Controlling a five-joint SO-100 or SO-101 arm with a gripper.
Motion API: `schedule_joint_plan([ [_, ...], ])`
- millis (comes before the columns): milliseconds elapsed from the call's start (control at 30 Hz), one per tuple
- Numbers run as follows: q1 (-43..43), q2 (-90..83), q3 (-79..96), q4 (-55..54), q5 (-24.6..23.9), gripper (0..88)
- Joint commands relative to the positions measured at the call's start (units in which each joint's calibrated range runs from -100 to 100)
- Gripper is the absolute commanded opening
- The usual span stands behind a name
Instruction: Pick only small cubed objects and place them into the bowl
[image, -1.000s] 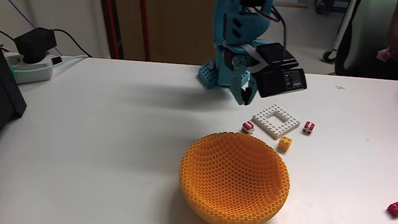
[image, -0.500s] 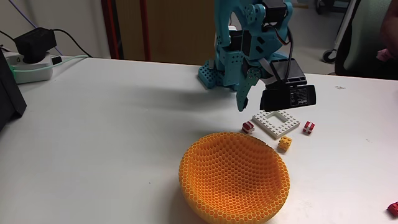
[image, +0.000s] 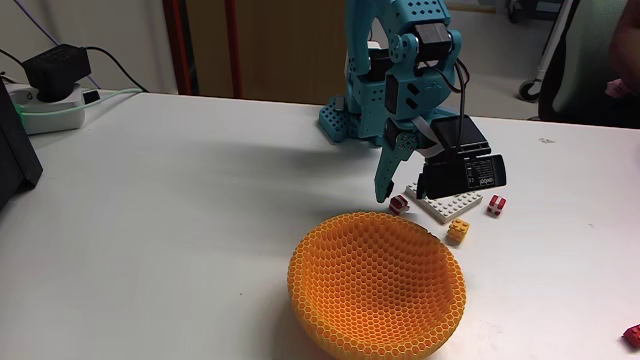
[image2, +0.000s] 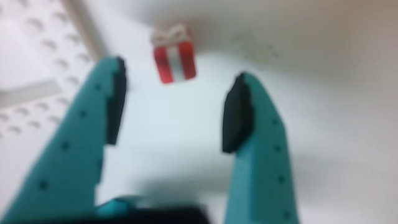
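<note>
Teal two-finger gripper (image2: 174, 102) spread wide, holding nothing. Small red cube with white stripes (image2: 175, 55) on white table (image: 180, 200), upper centre of wrist view, just beyond fingertips, slightly left of gap's midline. Centre-right in fixed view, beside white studded frame plate (image: 462, 204), behind orange honeycomb bowl (image: 376, 286).

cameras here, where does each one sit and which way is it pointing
Fixed view: stands off the table's near side, raised, looking across the white table toward the teal arm; orange bowl in front, open claw hanging above a red striped cube.
Wrist view: rides on the arm, looking down between the spread claw fingers at the tabletop.
Shared: the red striped cube and the white studded plate beside it.
</note>
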Motion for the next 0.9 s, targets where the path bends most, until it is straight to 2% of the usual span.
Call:
schedule_joint_plan([
  [0, 0.61, 0.1, 1.79, -4.54, 0.2, 28.0],
  [333, 1.27, 4.08, 4.68, -10.19, 0.34, 25.5],
  [467, 1.82, 5.5, 4.3, -12.19, 1.61, 11.6],
  [600, 2.38, 5.69, 3.14, -12.1, 2.2, 4.5],
  [700, 2.76, 5.69, 0.83, -9.93, 2.49, 1.5],
  [867, 3.22, 4.64, -9.57, 1.71, 3.03, 0.0],
])
